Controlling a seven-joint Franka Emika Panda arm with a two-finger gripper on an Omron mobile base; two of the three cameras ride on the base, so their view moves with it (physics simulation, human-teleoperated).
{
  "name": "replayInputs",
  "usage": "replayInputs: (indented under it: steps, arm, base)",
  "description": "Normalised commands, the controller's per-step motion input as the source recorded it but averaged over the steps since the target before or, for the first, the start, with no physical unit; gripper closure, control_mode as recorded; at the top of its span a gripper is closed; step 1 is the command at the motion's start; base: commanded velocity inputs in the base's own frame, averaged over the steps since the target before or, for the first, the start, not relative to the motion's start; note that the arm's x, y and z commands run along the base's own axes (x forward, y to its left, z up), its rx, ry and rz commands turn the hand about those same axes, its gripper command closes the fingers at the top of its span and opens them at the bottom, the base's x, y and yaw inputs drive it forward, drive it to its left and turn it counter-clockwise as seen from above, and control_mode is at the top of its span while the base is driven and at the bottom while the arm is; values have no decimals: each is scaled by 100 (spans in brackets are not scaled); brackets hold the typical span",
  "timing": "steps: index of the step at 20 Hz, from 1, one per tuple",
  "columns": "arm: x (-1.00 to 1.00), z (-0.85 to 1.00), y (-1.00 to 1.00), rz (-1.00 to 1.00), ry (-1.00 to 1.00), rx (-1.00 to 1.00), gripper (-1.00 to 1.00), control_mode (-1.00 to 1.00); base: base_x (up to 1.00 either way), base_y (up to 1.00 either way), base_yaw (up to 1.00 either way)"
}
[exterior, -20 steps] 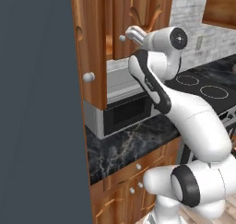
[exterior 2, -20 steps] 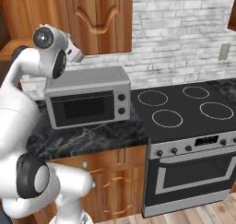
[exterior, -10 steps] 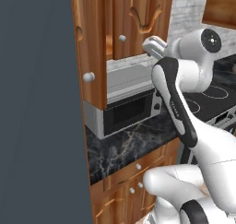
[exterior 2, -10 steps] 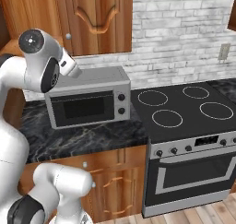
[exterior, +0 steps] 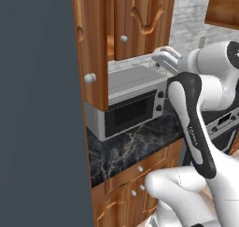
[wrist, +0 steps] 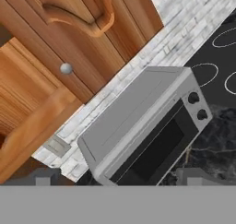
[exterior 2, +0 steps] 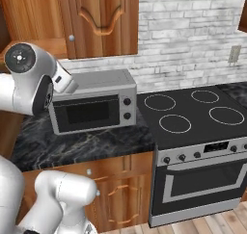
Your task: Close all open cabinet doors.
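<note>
Hand view, cabinet doors (wrist: 92,38) above fingers (wrist: 44,176)

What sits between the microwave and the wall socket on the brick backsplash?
The black stovetop lies between the microwave and the wall socket, seen in the right base view.

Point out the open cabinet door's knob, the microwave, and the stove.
open cabinet door's knob (exterior: 90,77), left base view, on the silver ball
microwave (exterior 2: 89,111), right base view, on its dark glass door
stove (exterior 2: 193,113), right base view, on the black cooktop
</note>
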Motion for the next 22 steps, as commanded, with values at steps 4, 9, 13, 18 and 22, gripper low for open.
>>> replayInputs:
  steps: [4, 9, 13, 18, 22]
  arm:
    - [-100, 1, 2, 9, -7, 0, -100, -100]
    - [-100, 3, 28, 16, -4, -2, -100, -100]
    - [-100, 0, 47, 22, -6, -15, -100, -100]
    - [-100, 2, 47, 14, -12, -28, -100, -100]
    - [-78, 0, 6, 2, -18, -10, -100, -100]
  base:
    - [0, 0, 0]
    - [0, 0, 0]
    - [0, 0, 0]
    - [0, 0, 0]
    - [0, 0, 0]
